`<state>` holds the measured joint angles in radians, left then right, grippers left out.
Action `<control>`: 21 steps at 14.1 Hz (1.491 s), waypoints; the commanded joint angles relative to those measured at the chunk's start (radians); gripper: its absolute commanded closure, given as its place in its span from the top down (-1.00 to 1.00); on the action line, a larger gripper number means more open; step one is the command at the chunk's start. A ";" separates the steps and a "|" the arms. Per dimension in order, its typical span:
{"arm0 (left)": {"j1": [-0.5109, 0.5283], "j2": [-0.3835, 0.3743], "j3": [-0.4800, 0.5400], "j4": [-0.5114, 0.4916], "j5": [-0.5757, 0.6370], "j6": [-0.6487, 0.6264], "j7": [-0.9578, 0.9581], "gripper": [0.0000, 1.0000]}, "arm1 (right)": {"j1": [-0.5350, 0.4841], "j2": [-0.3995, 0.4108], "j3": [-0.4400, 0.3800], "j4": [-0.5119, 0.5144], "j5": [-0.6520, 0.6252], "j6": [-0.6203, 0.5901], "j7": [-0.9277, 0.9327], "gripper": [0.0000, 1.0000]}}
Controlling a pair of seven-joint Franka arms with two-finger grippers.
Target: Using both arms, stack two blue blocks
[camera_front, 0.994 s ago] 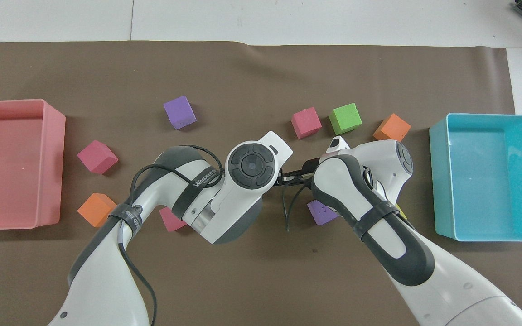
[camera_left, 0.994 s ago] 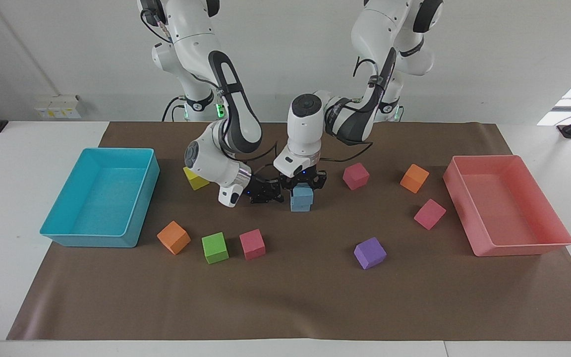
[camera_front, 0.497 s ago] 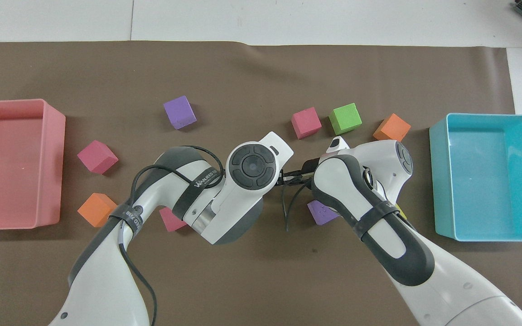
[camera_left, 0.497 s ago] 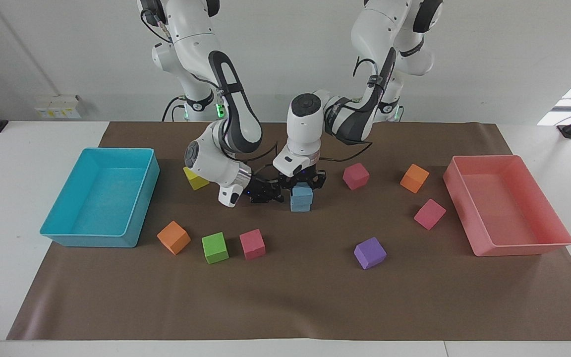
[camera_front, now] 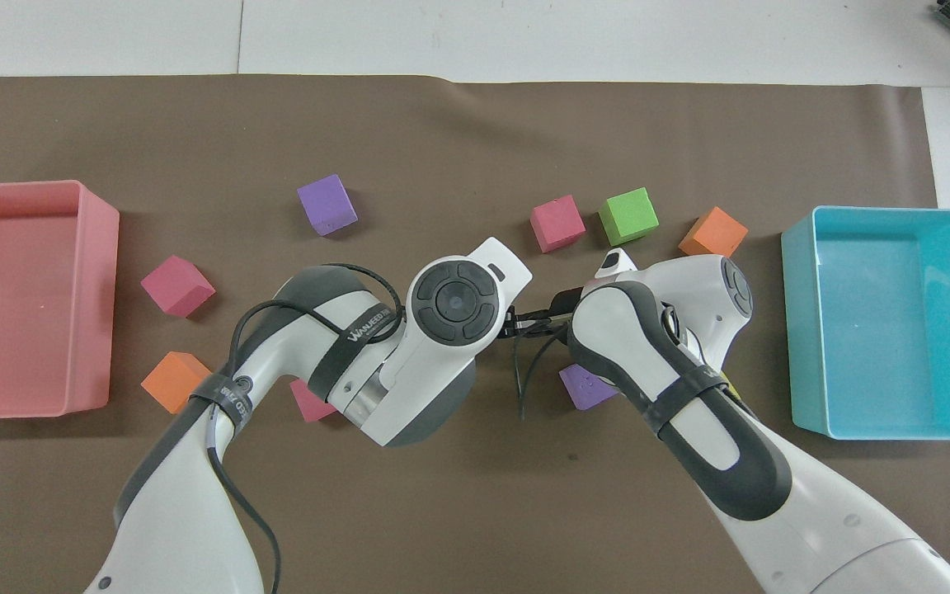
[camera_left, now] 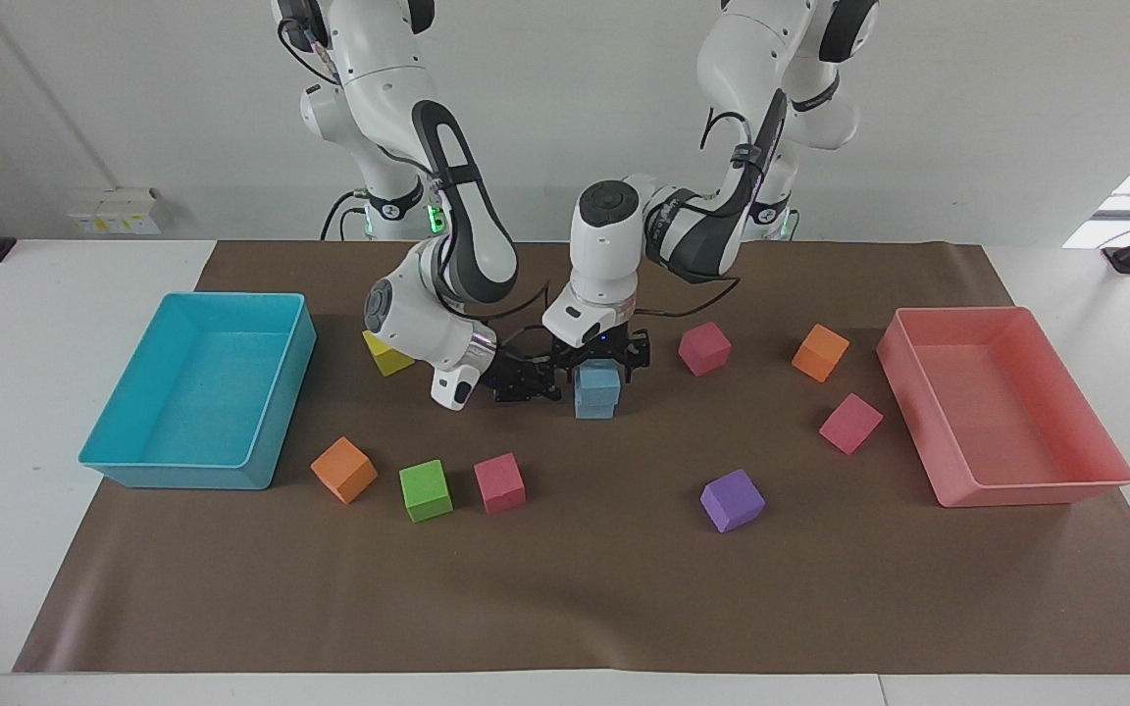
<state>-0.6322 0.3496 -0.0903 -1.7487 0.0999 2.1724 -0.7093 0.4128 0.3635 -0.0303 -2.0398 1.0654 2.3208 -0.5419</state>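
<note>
While the two blue blocks (camera_left: 597, 388) stand stacked one on the other near the middle of the bench (camera_left: 565, 588), the left claw (camera_left: 600, 358) hangs directly over the upper block with its black fingers spread to either side of it, released rather than gripping. Just beside the stack, toward the right arm's end of the bench, the right claw (camera_left: 524, 380) sits low over the brown mat with its fingertips clenched together on nothing. From overhead the left claw and the stack are hidden under the white arm housings, but the right claw shows partly between them. A yellow cube (camera_left: 387, 353) lies close to the right arm's wrist, partly covered by it. Farther from the robots than the stack sit an orange cube (camera_left: 343, 469), a green cube (camera_left: 426, 489) and a pink cube (camera_left: 499, 482) in a loose row, with a purple cube (camera_left: 732, 500) toward the left arm's end. A turquoise tray (camera_left: 133, 471) stands at the right arm's end of the bench and a pink tray (camera_left: 1036, 487) at the left arm's end. A second purple cube (camera_front: 582, 388) shows overhead, tucked against the right arm.
</note>
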 commanded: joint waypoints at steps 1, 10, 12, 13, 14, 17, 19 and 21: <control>0.014 -0.067 -0.006 -0.034 0.014 -0.037 0.005 1.00 | -0.003 -0.012 0.006 -0.007 0.025 -0.001 0.029 -0.66; 0.161 -0.263 -0.005 -0.060 -0.055 -0.227 0.261 1.00 | -0.045 -0.055 -0.006 0.012 -0.143 -0.018 0.066 1.00; 0.247 -0.314 -0.005 -0.058 -0.084 -0.287 0.390 1.00 | -0.051 -0.092 -0.011 0.019 -0.253 -0.018 0.150 1.00; 0.297 -0.333 -0.005 -0.055 -0.095 -0.307 0.452 1.00 | -0.066 -0.118 -0.013 0.029 -0.328 -0.024 0.218 1.00; 0.351 -0.346 -0.005 -0.045 -0.109 -0.328 0.521 1.00 | -0.078 -0.144 -0.013 0.042 -0.428 -0.052 0.293 1.00; 0.460 -0.359 0.007 0.024 -0.118 -0.428 0.669 1.00 | -0.129 -0.169 -0.014 0.163 -0.730 -0.238 0.472 1.00; 0.532 -0.365 0.009 0.099 -0.123 -0.523 0.721 1.00 | -0.166 -0.175 -0.013 0.263 -0.862 -0.386 0.543 1.00; 0.568 -0.380 0.012 0.145 -0.121 -0.586 0.781 1.00 | -0.204 -0.201 -0.016 0.296 -0.886 -0.478 0.546 1.00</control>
<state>-0.0962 -0.0162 -0.0710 -1.6542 -0.0047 1.6608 0.0228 0.2461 0.1690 -0.0530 -1.7882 0.2226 1.9169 -0.0224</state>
